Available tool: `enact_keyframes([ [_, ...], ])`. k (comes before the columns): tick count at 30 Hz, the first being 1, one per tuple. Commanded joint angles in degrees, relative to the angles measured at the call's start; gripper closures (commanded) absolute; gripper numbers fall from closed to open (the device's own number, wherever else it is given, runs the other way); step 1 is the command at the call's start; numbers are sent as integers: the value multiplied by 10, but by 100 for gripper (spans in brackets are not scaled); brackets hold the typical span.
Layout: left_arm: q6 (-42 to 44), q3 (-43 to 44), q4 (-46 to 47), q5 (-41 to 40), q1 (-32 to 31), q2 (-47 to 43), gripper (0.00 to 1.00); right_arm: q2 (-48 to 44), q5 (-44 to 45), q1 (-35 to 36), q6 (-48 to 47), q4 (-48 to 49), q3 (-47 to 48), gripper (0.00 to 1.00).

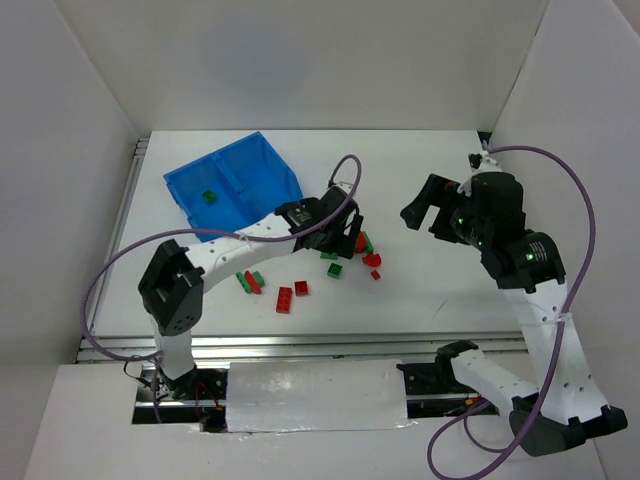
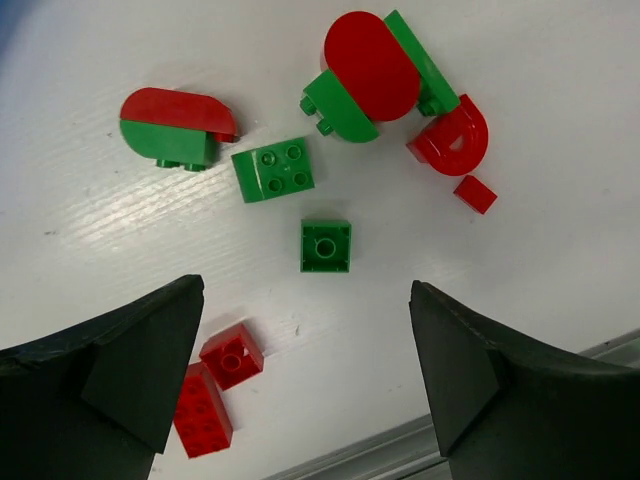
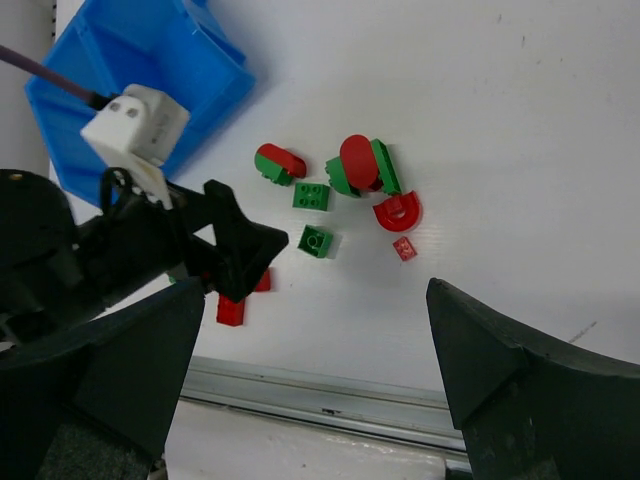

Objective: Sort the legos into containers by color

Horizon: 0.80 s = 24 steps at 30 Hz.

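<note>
Two red legos [image 2: 232, 357] lie nearest, beside one finger of my left gripper [image 2: 305, 298], whose jaws stand wide and hold nothing. Just past them lies a single-stud green lego [image 2: 325, 245], then a four-stud green one [image 2: 273, 170] and the rounded red-green pairs [image 2: 370, 75] (a red arch [image 2: 452, 140] touches one). My right gripper [image 3: 315, 300] gapes empty above the table [image 1: 450, 290], and farthest off the blue bin [image 1: 262, 165] holds one green brick [image 1: 208, 196] in its left compartment.

A white table [image 1: 440, 290] with a metal rail [image 1: 300, 347] along its near edge, white walls [image 1: 300, 60] around
</note>
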Motion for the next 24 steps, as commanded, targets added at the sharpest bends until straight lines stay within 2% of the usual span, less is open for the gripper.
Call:
enact_keyframes([
  [1, -17, 18, 22, 7, -15, 35, 4, -3, 3, -2, 1, 23, -14, 0],
  [4, -23, 33, 19, -2, -34, 73, 3, -10, -7, -3, 6, 31, -26, 0],
  [9, -12, 35, 31, 4, -34, 125, 11, -15, -6, -3, 0, 21, -22, 0],
  [16, -25, -8, 49, 3, -34, 141, 15, -25, -1, -3, -3, 17, -28, 0],
  [19, -26, -19, 60, 2, -34, 152, 20, -26, -6, -3, -3, 17, -29, 1],
  [23, -16, -28, 80, 12, -34, 168, 33, -23, -6, -3, -4, 13, -24, 0],
  [24, -14, -29, 80, 12, -34, 174, 39, -23, -7, -3, -5, 12, -22, 0],
])
